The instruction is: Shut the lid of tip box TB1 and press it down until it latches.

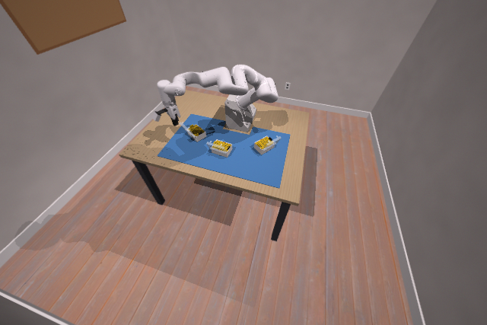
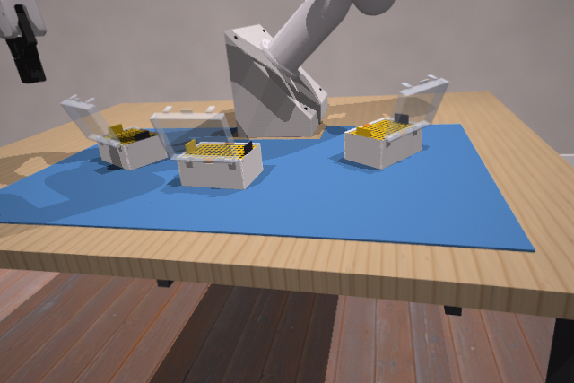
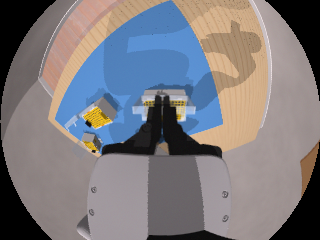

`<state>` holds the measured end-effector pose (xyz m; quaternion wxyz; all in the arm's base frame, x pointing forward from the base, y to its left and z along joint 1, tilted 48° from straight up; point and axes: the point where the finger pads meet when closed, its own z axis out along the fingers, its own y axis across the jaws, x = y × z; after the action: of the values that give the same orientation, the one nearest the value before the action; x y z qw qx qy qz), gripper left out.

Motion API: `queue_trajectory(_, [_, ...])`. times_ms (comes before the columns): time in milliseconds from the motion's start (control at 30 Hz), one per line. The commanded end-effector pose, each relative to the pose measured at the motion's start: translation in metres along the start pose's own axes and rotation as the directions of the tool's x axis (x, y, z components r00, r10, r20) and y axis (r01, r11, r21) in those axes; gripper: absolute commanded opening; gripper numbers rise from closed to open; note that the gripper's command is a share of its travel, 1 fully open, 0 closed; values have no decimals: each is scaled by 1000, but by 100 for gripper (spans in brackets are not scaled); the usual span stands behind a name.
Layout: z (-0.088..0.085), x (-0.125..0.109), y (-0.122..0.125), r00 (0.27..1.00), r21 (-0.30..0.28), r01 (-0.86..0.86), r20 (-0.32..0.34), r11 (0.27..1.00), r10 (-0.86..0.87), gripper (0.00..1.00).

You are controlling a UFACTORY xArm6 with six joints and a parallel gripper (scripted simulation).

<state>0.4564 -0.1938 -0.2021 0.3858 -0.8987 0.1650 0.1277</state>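
Observation:
Three white tip boxes with yellow inserts stand on the blue bench mat (image 2: 278,184), all with clear lids standing open: a left box (image 2: 127,147), a middle box (image 2: 217,163) and a right box (image 2: 385,142). Their ID stickers are too small to read. My gripper (image 2: 29,70) is shut and empty. It hangs behind and above the left box's open lid (image 2: 81,114), apart from it. In the top view the gripper (image 1: 175,120) is just left of the left box (image 1: 196,132). In the wrist view the shut fingers (image 3: 160,103) point at that box.
The arm's base (image 2: 273,86) stands at the back of the mat, behind the middle box. The wooden table edge lies left of the gripper. The other two boxes show at the left of the wrist view (image 3: 99,115).

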Motion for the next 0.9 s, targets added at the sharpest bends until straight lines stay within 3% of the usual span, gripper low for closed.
queue_trajectory(0, [1,1,0,1000,-2,2,-5,1000,-2,0])
queue_trajectory(867, [37,1,0,1000,-2,2,-5,1000,-2,0])
